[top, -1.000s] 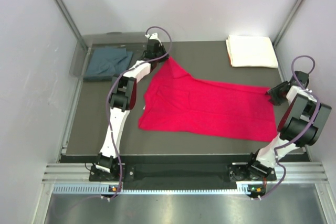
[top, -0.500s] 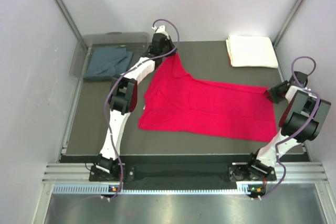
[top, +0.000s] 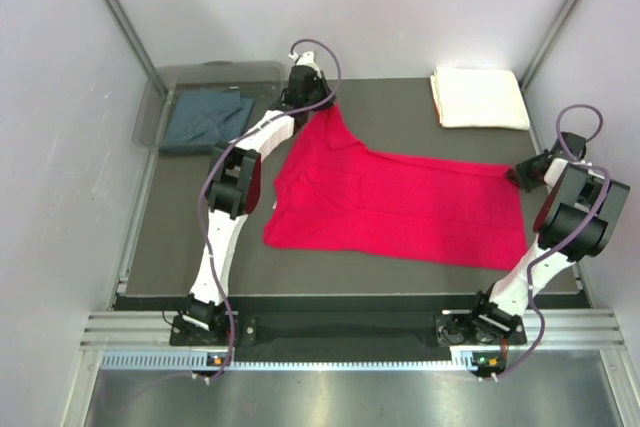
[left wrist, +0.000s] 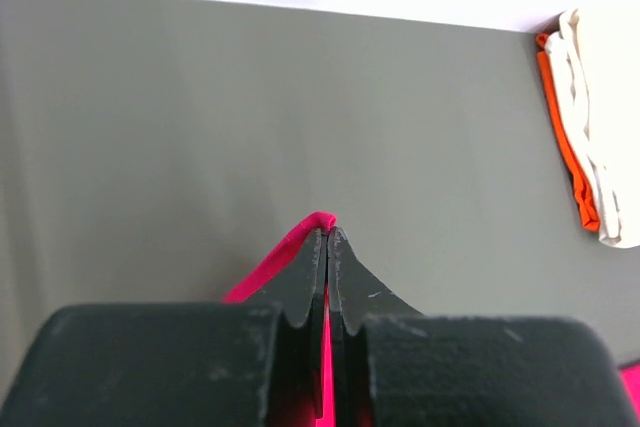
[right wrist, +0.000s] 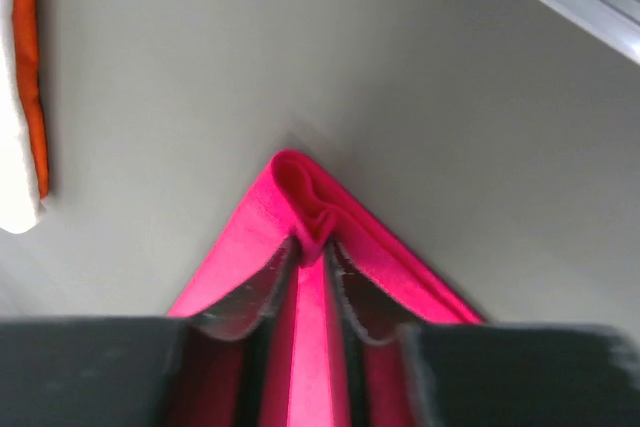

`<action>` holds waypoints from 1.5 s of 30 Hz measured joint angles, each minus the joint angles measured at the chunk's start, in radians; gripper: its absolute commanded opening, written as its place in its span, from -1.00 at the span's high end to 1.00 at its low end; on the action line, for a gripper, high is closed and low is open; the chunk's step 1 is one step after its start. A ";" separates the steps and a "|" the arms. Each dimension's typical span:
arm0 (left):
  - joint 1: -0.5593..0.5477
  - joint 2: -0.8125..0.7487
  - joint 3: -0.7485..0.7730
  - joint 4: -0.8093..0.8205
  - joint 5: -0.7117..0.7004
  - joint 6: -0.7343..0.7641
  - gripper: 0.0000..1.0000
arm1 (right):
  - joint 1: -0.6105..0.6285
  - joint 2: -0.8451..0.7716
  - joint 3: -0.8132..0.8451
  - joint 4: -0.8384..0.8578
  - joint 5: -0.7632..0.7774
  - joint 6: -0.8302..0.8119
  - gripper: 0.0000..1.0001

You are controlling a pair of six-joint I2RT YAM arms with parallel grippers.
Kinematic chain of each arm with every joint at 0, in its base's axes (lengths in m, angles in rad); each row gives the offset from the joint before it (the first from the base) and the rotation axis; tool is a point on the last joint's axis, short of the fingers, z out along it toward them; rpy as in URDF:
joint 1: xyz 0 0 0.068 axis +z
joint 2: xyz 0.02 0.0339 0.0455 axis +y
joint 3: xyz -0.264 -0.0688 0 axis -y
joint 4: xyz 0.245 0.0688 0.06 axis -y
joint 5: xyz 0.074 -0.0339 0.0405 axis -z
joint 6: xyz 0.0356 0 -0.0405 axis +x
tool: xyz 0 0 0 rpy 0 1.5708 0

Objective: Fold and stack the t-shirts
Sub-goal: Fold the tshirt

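Currently I see the red shirt [top: 400,207] spread on the table [top: 180,237], with my left jaws pinching its far corner and my right jaws pinching its right corner. The folded white shirt [top: 480,97] lies far right, the blue-grey shirt [top: 205,119] far left.

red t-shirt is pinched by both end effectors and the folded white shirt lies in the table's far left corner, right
Wrong side: the top external view shows the folded white shirt in the far right corner. The left end effector and right end effector do pinch the red t-shirt.
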 measured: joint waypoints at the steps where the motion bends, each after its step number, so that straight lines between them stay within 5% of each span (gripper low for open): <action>1: 0.000 0.000 -0.004 -0.001 0.000 0.002 1.00 | 0.000 0.006 0.005 -0.001 0.000 0.001 0.86; 3: 0.000 -0.002 -0.009 -0.005 0.000 0.004 1.00 | 0.000 0.013 0.007 0.002 -0.002 0.002 1.00; 17: 0.002 -0.034 0.033 -0.233 -0.042 -0.046 1.00 | -0.001 0.009 0.164 -0.188 0.005 -0.092 1.00; 26: 0.010 -0.186 0.016 -0.448 -0.061 -0.109 1.00 | -0.001 0.009 0.245 -0.319 -0.011 -0.183 1.00; 45: 0.034 -0.605 -0.384 -0.657 0.012 -0.138 1.00 | -0.002 -0.014 0.316 -0.501 0.035 -0.320 1.00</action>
